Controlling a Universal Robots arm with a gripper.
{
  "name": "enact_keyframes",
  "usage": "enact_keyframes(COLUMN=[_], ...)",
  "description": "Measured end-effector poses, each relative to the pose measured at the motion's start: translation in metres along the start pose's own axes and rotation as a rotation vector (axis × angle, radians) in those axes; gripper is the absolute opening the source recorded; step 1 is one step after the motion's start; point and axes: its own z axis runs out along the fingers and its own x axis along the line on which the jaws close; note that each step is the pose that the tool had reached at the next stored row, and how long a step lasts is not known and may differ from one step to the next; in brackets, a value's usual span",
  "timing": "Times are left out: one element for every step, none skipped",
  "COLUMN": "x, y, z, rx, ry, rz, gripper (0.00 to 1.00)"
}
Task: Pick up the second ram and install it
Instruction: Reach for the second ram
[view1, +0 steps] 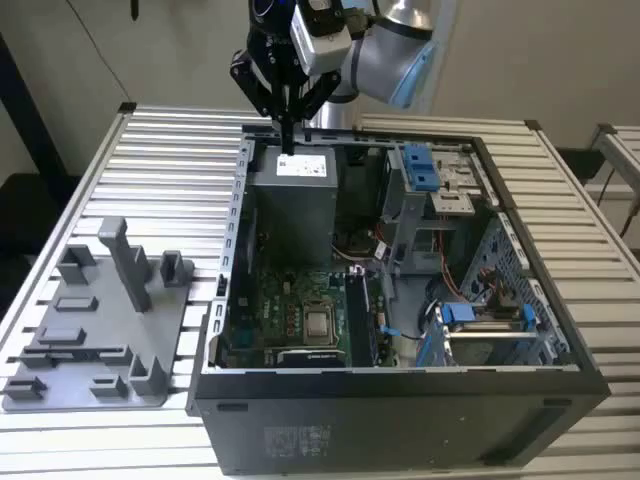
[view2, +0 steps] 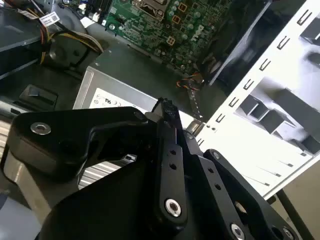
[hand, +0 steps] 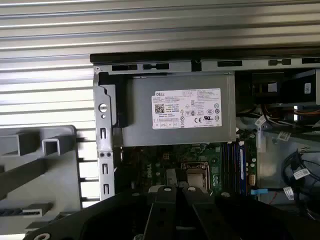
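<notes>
At the exterior view's left, low in the frame, a grey plastic tray (view1: 50, 392) lies on the slatted metal table (view1: 170, 170). A tall grey post (view1: 128, 262) stands up from it among shorter holders. Further right, at the top centre, the gripper (view1: 288, 146) points straight down just above the power supply (view1: 292, 200) at the back of the open computer case (view1: 400, 425). Its fingers (view1: 288, 130) are pressed together and nothing shows between them. The power supply carries a white label (hand: 186, 109) with black print, a barcode and a row of certification marks. Lower in the exterior view lies the green motherboard (view1: 290, 300) with its metal processor socket (view1: 319, 322). Just right of the socket the memory slots (view1: 362, 315) show as dark narrow strips with a blue edge. The second ram cannot be told apart from them there, so I cannot say where it sits. Right again are blue drive brackets (view1: 420, 165), and in the first wrist view small white barcode tags (hand: 300, 173) hang on the cables. Pale print (view1: 295, 438) on the case's near wall is too small to read.
</notes>
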Motion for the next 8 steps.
enact_keyframes(x=[0.0000,0.0000,0.0000,0.0000,0.0000,0.0000,0.0000,0.0001], y=[0.0000,0.0000,0.0000,0.0000,0.0000,0.0000,0.0000,0.0000], z=[0.0000,0.0000,0.0000,0.0000,0.0000,0.0000,0.0000,0.0000], rx=[0.0000,0.0001,0.0002,0.0002,0.0003,0.0003,0.0003,0.0003], ry=[0.0000,0.0000,0.0000,0.0000,0.0000,0.0000,0.0000,0.0000], rz=[0.000,0.000,0.000,0.000,0.000,0.000,0.000,0.000], gripper=[0.11,0.11,0.11,0.11,0.11,0.11,0.11,0.11])
